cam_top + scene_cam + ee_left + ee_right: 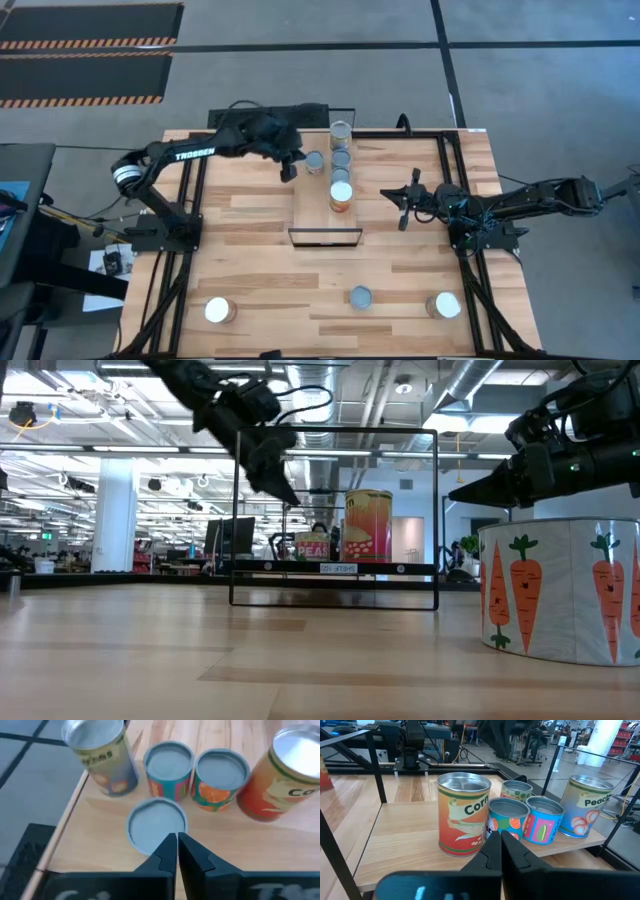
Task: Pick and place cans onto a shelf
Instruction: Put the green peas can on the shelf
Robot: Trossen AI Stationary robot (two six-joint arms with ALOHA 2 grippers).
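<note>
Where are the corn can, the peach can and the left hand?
corn can (464,815): right wrist view, on its orange label.
peach can (587,807): right wrist view, on its side label.
left hand (177,851): left wrist view, between its shut fingertips, above a grey-topped can.

Lighting's pretty even overall, bright daytime-office look. High view is flat and soft, barely any shadows on the table (250,220), just faint dark patches under the arms. Low view is the rough one: ceiling strip lights (60,405) blow out a bit, room behind is bright so the arms read as near silhouettes, and the carrot tin (560,590) up close is soft w/ a shadow pooled at its base. Tabletop there has a dull sheen. Left wrist view is slightly blurry, esp. the tall can (100,757); lids catch pale glare. Right wrist view is sharper, corn can (464,812) crisp, bg goes soft.
</note>
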